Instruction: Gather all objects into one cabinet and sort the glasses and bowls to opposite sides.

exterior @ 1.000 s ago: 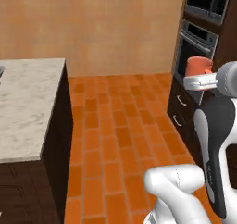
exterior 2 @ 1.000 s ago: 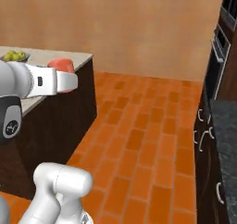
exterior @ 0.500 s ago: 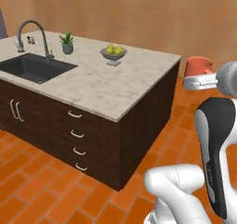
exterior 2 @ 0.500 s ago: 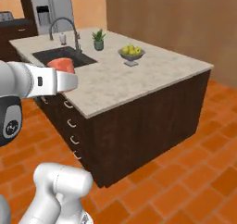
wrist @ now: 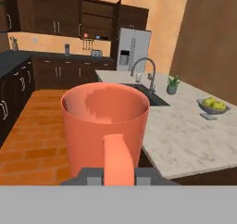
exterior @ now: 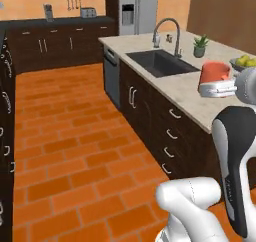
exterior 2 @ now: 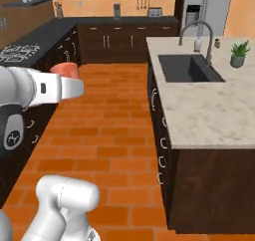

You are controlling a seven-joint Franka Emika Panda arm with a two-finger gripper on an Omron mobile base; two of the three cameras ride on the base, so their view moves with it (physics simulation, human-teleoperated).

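Note:
A coral-orange mug [wrist: 105,121] sits upright close in front of the hand camera, its loop handle [wrist: 118,158] facing the camera. My gripper [wrist: 118,176] is shut on that handle. The mug [exterior: 216,71] rides on top of the white hand at the right of the left base view, over the island's edge. In the right base view the same mug [exterior 2: 66,69] is at the left, above the floor. Far across the kitchen an upper wall cabinet [wrist: 98,19] stands with its doors open. On its lower shelf are a small red thing [wrist: 85,34] and a small blue thing [wrist: 97,37], too small to make out.
A marble-topped island [exterior 2: 209,115] with a sink [exterior 2: 188,68], faucet [exterior: 167,28], potted plant [exterior 2: 239,53] and fruit bowl [wrist: 212,105] runs along the right. A steel fridge [wrist: 133,49] and dark counters [exterior 2: 114,21] line the far wall. A stove [exterior 2: 17,51] is on the left. Orange brick floor [exterior: 65,136] lies open between.
The whole picture has swung round as the base turned, from the island's side to the long kitchen aisle. The mug has stayed in the gripper, held the same way.

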